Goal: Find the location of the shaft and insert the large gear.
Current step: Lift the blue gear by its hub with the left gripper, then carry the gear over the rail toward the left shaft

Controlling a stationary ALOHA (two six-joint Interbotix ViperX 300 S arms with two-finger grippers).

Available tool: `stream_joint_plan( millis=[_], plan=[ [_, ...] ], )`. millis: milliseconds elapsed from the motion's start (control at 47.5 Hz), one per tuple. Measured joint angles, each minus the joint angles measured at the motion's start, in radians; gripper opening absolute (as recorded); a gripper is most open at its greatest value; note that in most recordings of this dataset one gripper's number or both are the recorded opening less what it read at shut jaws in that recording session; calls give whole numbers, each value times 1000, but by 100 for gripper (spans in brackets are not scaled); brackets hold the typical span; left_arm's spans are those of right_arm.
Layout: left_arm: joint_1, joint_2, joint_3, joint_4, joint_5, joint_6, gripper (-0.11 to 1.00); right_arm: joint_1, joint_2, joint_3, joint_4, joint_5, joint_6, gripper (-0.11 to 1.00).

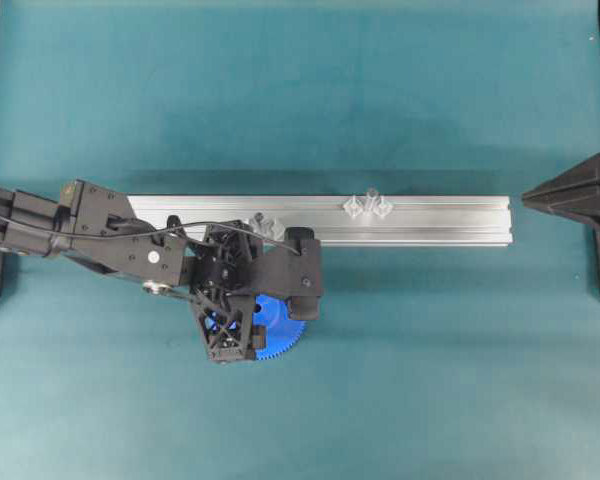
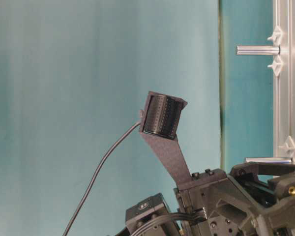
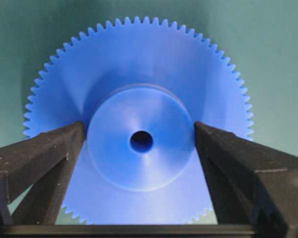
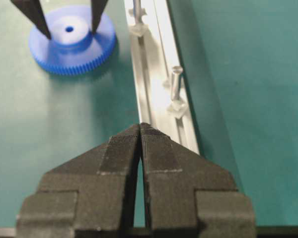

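Left gripper [image 3: 139, 131], its jaws spread wide, is straddling the hub of the large gear [image 3: 139, 94] lying between them; closing off-centre risks tilting it, while the right gripper [image 4: 140, 128] is sitting shut.

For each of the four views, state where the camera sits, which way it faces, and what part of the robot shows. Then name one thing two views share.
Overhead: above, facing down; left gripper over the large gear, rail.
Table-level: low, along the table; arm parts, a shaft.
Left wrist: between open fingers straddling the gear's hub.
Right wrist: over the shut right gripper, along the rail.
Shared: both wrist views show the gear.
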Motion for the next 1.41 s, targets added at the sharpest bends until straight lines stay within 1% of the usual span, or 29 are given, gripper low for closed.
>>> stream_joint_plan(
  millis=[168,400,505,610,736,1178,1410],
  plan=[
    [-2,0,-2,0,5,-2,94,0,-5,2,2,0,2,7],
    [-5,3,-2,-2,49,-6,93,2,-9,2,2,0,0,7],
    [-5,5,-2,-2,52,-6,92,0,-9,2,2,0,2,7],
    [-5,5,-2,-2,54,-5,86,0,-9,2,2,0,0,7],
    [-12,3,-3,0,57,-3,71,0,-9,2,2,0,0,7],
    [-12,-3,-5,-2,67,5,71,0,-29,2,2,0,0,7],
    [-6,-35,-18,0,72,8,71,0,-32,6,0,0,0,7]
  ],
)
